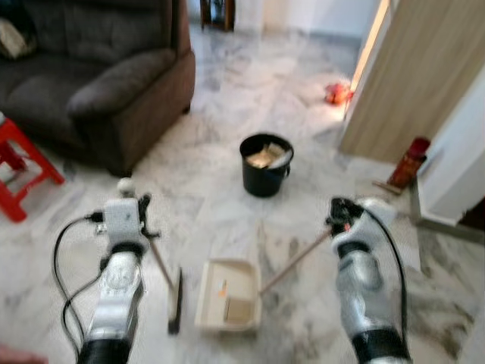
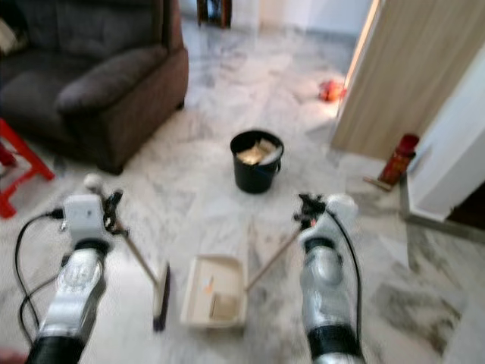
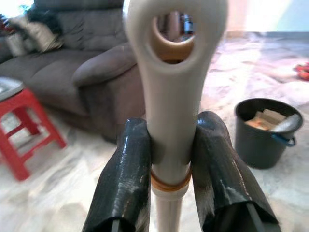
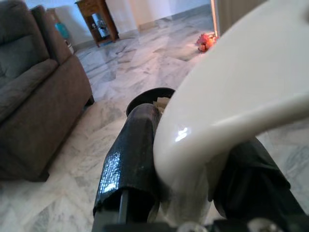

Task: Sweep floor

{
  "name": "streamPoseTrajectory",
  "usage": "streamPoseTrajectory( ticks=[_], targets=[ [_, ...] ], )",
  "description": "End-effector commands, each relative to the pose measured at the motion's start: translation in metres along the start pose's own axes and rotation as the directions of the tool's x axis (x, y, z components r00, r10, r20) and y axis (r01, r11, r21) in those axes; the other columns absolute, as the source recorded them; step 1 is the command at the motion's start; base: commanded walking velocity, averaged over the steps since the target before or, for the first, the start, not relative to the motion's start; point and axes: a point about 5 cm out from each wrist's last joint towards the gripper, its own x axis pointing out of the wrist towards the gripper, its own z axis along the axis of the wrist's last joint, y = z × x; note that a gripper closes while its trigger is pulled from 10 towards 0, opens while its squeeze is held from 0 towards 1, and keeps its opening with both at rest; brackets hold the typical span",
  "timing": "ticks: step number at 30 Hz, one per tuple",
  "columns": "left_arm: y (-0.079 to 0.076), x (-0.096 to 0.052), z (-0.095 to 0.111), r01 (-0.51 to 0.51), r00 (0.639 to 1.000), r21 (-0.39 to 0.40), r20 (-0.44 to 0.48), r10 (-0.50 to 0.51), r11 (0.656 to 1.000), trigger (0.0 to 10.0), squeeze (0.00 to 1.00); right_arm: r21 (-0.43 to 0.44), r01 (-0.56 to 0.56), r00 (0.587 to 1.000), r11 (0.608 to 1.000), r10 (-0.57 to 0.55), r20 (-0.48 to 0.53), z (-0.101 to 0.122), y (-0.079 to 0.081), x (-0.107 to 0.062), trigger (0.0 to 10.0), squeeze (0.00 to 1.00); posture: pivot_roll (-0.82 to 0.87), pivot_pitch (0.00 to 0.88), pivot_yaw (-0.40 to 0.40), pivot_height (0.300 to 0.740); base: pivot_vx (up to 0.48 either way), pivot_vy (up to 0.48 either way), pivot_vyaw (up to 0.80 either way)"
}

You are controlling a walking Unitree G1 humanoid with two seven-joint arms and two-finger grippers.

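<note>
My left gripper (image 1: 141, 211) is shut on the cream top of the broom handle (image 3: 173, 72), just below its hanging loop. The handle slants down to the dark broom head (image 1: 175, 302) on the marble floor, right beside the dustpan. My right gripper (image 1: 339, 215) is shut on the white grip of the dustpan handle (image 4: 227, 92); its long stick runs down to the cream dustpan (image 1: 228, 302). The pan rests flat on the floor between my arms and holds a tan scrap and a small orange bit.
A black bucket (image 1: 266, 164) with paper rubbish stands ahead of the pan. A brown sofa (image 1: 114, 76) and a red stool (image 1: 19, 163) are to the left. A wooden door (image 1: 417, 83), a red canister (image 1: 409, 161) and a white wall lie to the right.
</note>
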Motion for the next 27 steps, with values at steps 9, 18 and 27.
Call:
streamPoseTrajectory(
  ticks=[9,18,27],
  targets=[
    [-0.0052,0.0032,0.0121,0.025,0.998,0.018,0.058,-0.026,1.000,10.0,0.00,0.016,0.004,0.997,1.000,-0.005,0.074,0.0142,-0.0021,0.0017,10.0,0.00,-0.06,0.060,0.007,0.740,0.304,0.000,0.00],
    [-0.0058,0.0030,0.0123,0.028,0.998,0.018,0.059,-0.029,0.999,10.0,0.00,-0.007,-0.011,0.996,1.000,0.011,0.086,0.0158,-0.0004,0.0021,10.0,0.00,-0.06,0.060,0.007,0.740,0.306,0.000,0.00],
    [-0.0074,0.0012,0.0116,0.031,0.998,0.015,0.058,-0.032,0.999,10.0,0.00,-0.010,-0.013,0.996,1.000,0.013,0.085,0.0155,-0.0008,0.0009,10.0,0.00,-0.07,0.056,0.002,0.740,0.306,0.000,0.00]
  ],
)
